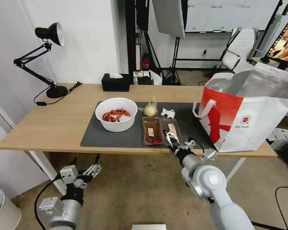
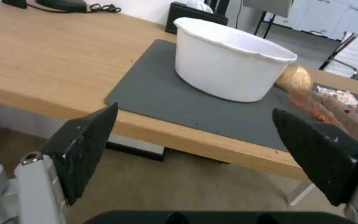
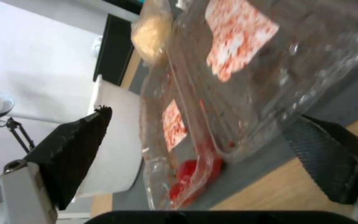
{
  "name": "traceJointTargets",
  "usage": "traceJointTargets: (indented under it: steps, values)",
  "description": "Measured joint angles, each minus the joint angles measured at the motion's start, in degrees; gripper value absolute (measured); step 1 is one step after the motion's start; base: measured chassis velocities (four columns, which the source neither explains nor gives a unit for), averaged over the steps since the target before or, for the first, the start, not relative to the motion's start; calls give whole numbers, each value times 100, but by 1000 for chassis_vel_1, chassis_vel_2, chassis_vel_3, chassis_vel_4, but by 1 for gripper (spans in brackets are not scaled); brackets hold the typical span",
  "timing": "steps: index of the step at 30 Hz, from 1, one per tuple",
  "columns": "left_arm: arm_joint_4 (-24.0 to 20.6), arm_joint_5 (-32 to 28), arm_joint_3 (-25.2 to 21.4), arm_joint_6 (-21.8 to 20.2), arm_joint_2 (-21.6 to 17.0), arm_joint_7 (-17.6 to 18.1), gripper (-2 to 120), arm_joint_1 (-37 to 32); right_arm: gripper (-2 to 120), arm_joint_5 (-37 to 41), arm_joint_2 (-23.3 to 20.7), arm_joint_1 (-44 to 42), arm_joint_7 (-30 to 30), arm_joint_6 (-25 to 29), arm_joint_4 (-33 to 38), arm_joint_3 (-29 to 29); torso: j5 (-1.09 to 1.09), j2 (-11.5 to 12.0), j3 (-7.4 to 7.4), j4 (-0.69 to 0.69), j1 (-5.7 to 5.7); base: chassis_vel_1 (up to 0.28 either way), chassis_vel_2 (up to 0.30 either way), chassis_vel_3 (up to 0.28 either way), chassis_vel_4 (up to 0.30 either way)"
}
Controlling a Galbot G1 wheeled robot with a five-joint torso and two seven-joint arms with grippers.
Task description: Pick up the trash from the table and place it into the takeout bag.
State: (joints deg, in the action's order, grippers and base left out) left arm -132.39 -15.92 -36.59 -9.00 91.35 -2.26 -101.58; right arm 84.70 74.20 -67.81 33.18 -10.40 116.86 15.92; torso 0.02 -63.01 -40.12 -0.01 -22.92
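Observation:
On the dark mat (image 1: 96, 134) of the table (image 1: 54, 121) stand a white bowl (image 1: 116, 114) of red shells, a small knotted bag (image 1: 150, 110) with a beige lump, a crumpled tissue (image 1: 168, 112) and a clear clamshell tray (image 1: 153, 131). My right gripper (image 1: 170, 135) is at the tray's near edge. It is open, and the tray (image 3: 228, 77) lies between its black fingers (image 3: 75, 155). The takeout bag (image 1: 249, 111) stands open at the table's right end. My left gripper (image 1: 86, 166) hangs open in front of the front edge, facing the bowl (image 2: 228, 62).
A black tissue box (image 1: 116, 82) sits at the back edge and a black desk lamp (image 1: 51, 64) with its cord at the back left. Behind the table are tripod stands and a white chair (image 1: 243, 48). The table's left third is bare wood apart from the lamp.

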Motion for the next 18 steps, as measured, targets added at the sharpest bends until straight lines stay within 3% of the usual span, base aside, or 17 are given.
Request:
traceJointTargets:
  steps: [5,18]
  values:
    - [11,3,4,16,0,0,100,-5,100,-515,-65,-42,-424,118,-21,-63,-1,0,0,1,0,0,0,0,0]
    - [-20,-5,-32,42,0,0,100,-23,100,-979,-232,102,-1352,199,7,-101,-2,0,1,0,0,0,0,0,0]
